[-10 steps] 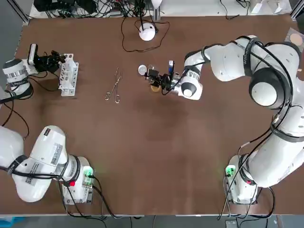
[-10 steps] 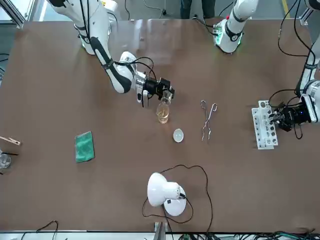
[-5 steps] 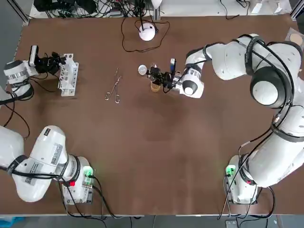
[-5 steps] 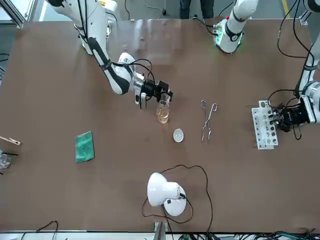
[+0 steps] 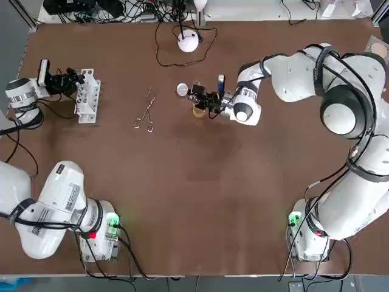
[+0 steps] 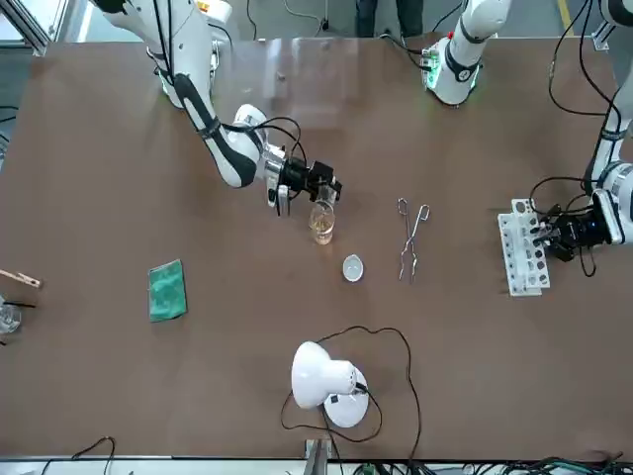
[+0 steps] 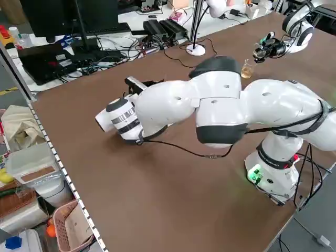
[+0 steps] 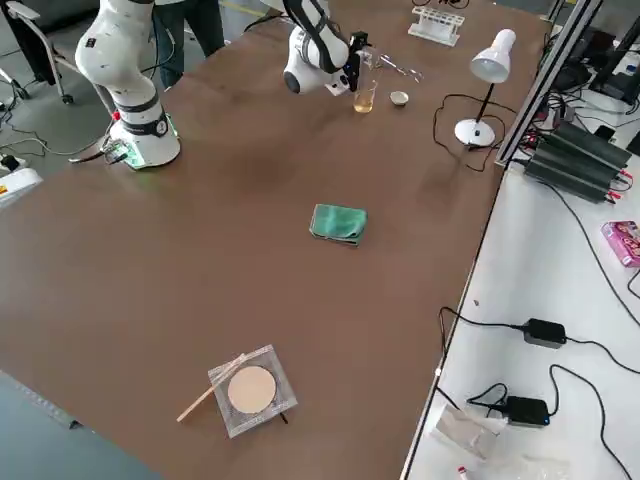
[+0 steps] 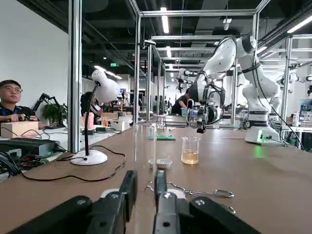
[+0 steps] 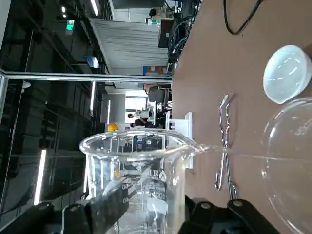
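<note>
Meanwhile right gripper pinches a small beaker tipped spout-first over the amber-filled glass, seemingly for pouring; left gripper sits beside the tube rack.

A brown table fills the top view. At its upper middle stands a white desk lamp, its black cord looping over the wood. Below the lamp lies a small white dish, and just right of it stands a glass of amber liquid. Metal tongs lie left of the dish, a white rack near the left edge. In the right side view a green cloth lies mid-frame, with a mesh pad and a wooden stick well apart from it at lower left.
</note>
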`<state>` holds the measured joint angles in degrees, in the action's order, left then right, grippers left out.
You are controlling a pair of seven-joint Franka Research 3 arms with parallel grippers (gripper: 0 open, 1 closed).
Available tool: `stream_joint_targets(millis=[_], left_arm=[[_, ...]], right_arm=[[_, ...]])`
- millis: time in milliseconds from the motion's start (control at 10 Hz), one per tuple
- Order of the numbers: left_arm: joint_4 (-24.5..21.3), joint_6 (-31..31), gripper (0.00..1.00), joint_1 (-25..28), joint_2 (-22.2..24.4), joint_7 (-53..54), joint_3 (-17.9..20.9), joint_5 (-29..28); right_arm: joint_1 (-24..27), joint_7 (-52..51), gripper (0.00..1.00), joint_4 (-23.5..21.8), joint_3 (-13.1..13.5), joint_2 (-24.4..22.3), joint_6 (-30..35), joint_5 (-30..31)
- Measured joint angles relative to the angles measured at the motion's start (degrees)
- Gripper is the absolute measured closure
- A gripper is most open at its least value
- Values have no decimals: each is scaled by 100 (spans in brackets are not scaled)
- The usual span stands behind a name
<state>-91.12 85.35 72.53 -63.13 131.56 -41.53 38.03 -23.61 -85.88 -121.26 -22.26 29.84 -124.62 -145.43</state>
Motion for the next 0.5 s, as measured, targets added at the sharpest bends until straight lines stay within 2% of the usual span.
stream_joint_targets(millis=[500], left_arm=[[21,-39,79,4,-198,202,20,-2]], right_arm=[[5,394,61,9,0,-44,-1,10]])
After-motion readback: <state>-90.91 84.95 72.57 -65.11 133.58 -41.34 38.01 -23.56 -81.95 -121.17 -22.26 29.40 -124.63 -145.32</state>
